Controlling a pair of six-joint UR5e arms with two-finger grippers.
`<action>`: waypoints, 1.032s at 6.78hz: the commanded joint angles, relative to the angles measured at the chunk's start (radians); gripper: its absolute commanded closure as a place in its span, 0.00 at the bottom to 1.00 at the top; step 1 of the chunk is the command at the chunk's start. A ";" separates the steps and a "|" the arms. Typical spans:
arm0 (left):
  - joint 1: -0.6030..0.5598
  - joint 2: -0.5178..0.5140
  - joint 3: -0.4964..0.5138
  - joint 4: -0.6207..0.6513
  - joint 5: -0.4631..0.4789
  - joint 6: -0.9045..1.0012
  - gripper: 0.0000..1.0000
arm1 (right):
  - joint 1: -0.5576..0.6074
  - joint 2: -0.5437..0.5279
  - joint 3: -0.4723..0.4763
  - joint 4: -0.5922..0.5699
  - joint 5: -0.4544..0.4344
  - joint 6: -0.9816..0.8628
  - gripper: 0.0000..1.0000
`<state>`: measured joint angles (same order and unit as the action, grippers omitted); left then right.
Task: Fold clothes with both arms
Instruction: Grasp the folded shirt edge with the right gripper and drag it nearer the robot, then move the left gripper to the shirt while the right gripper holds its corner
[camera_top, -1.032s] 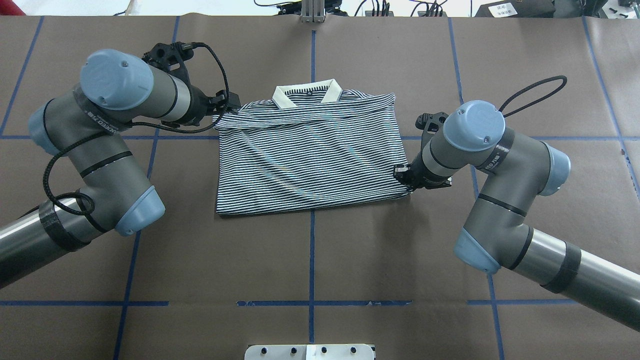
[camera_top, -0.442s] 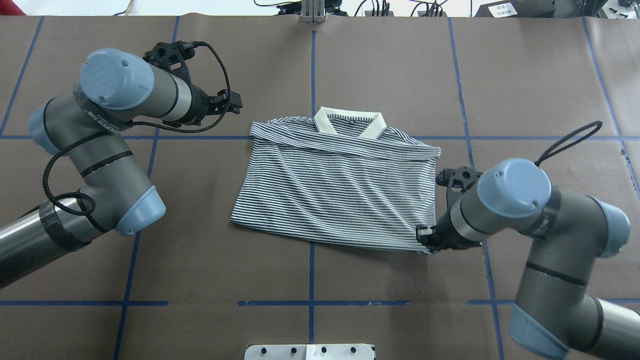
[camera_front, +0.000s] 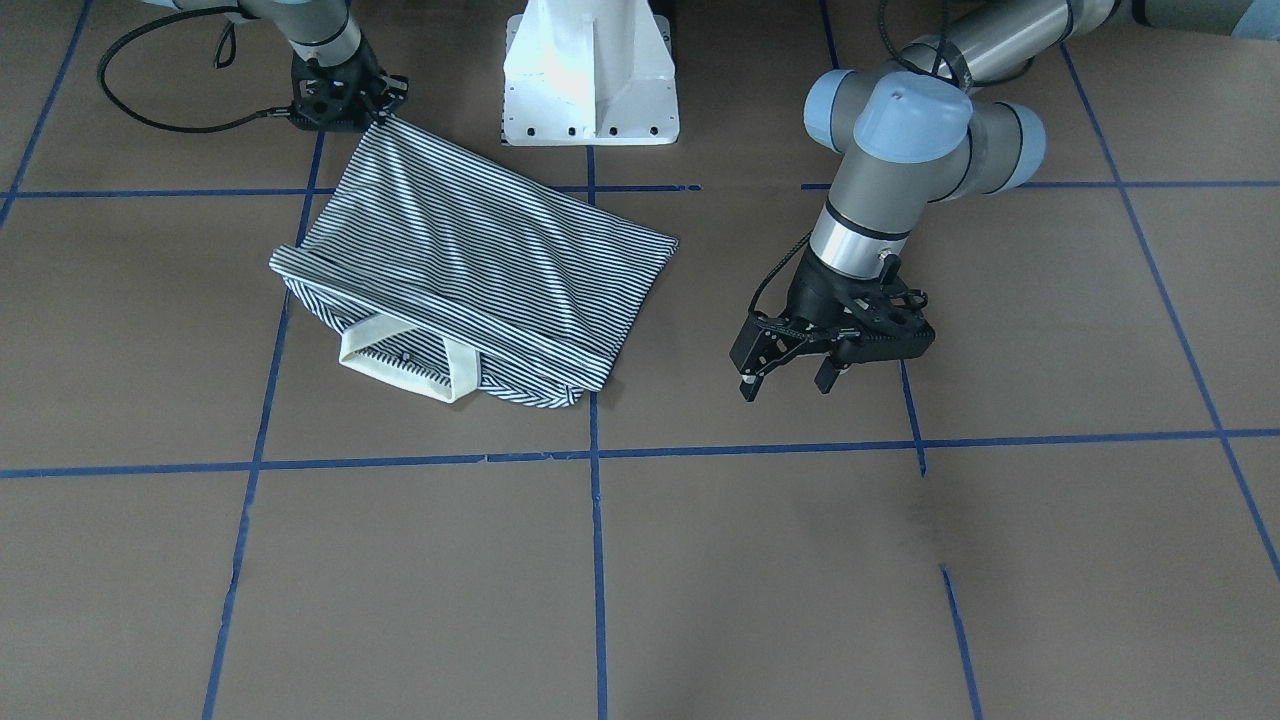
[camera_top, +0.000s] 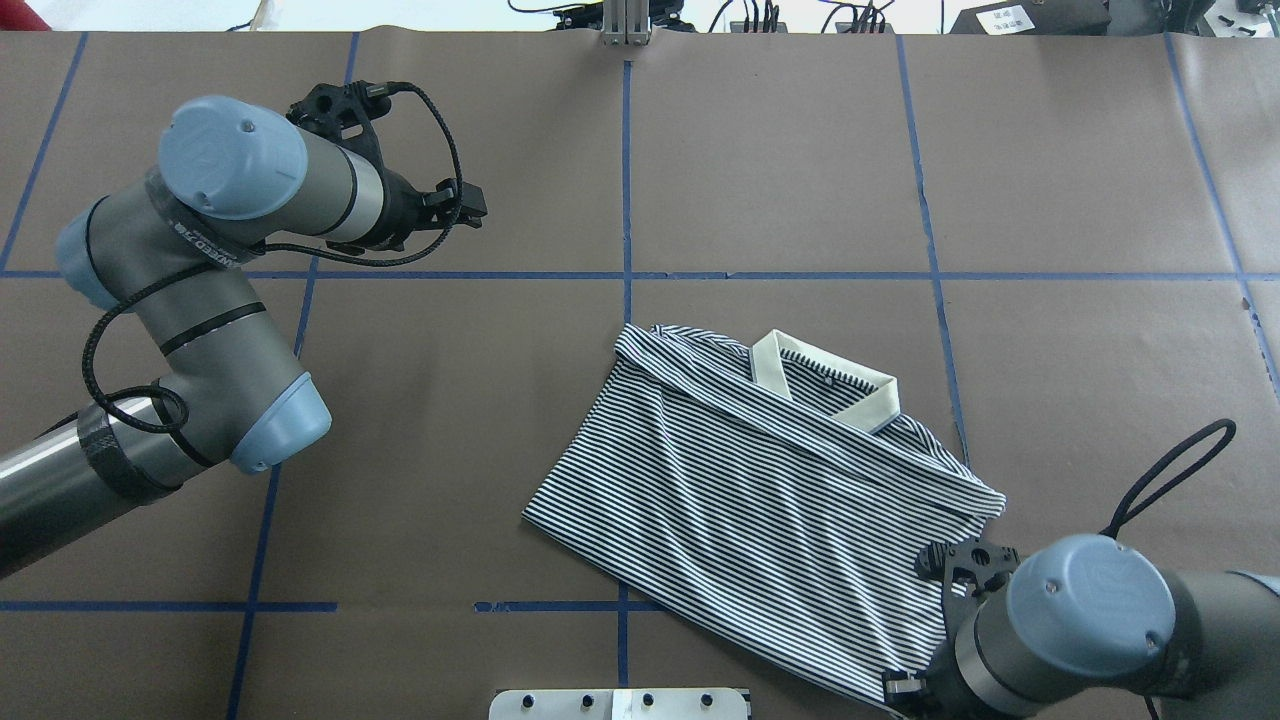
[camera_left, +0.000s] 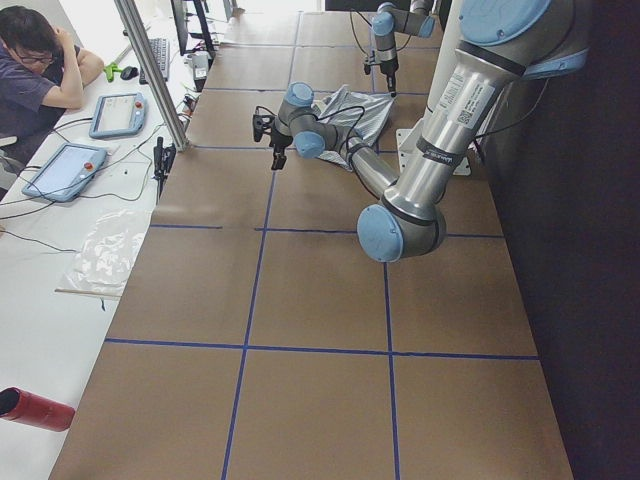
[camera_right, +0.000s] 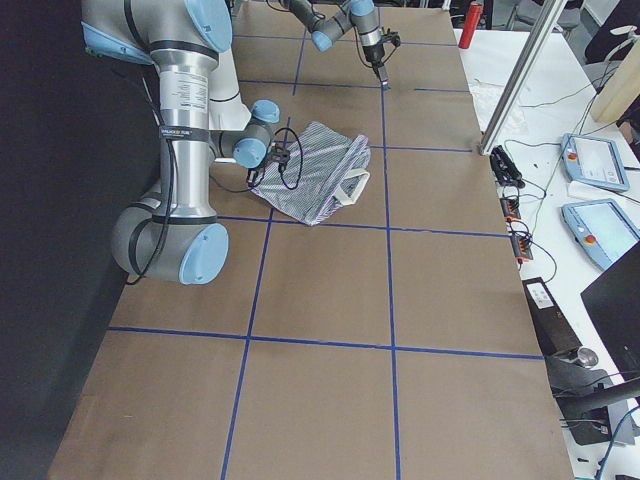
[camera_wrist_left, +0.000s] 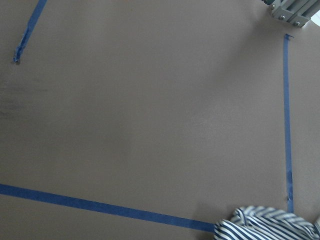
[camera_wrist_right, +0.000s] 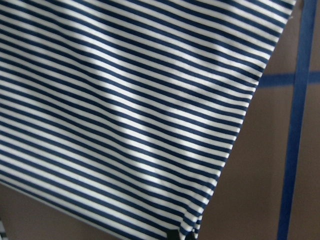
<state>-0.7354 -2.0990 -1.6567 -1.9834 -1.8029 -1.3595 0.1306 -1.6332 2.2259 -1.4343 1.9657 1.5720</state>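
The striped polo shirt (camera_top: 760, 500) lies folded and skewed on the brown table, its cream collar (camera_top: 830, 385) pointing away from the robot. My right gripper (camera_top: 897, 690) is shut on the shirt's near right corner, close to the base; the front-facing view shows this grip too (camera_front: 378, 112). The right wrist view is filled with the stripes (camera_wrist_right: 125, 125). My left gripper (camera_top: 470, 205) hangs open and empty over bare table, far to the left of the shirt; it also shows in the front-facing view (camera_front: 785, 385). The left wrist view catches only a shirt edge (camera_wrist_left: 265, 225).
The white pedestal base (camera_front: 588, 75) stands just beside the held corner. Blue tape lines (camera_top: 625, 170) grid the brown table. An aluminium post (camera_top: 625, 20) rises at the far edge. A person (camera_left: 40, 70) sits at a side bench with tablets.
My left gripper stayed in place. My right gripper dragged the shirt toward the base and to the right, turning it askew.
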 joint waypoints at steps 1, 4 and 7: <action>0.022 0.005 -0.027 0.033 -0.038 -0.048 0.00 | -0.049 0.015 0.040 0.005 -0.107 0.109 0.00; 0.257 0.002 -0.182 0.294 -0.093 -0.432 0.00 | 0.195 0.157 0.026 0.005 -0.108 0.004 0.00; 0.445 -0.013 -0.158 0.316 0.055 -0.656 0.07 | 0.329 0.295 -0.061 0.000 -0.103 -0.023 0.00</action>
<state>-0.3339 -2.1104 -1.8225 -1.6738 -1.7880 -1.9538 0.4259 -1.3753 2.1911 -1.4329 1.8600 1.5543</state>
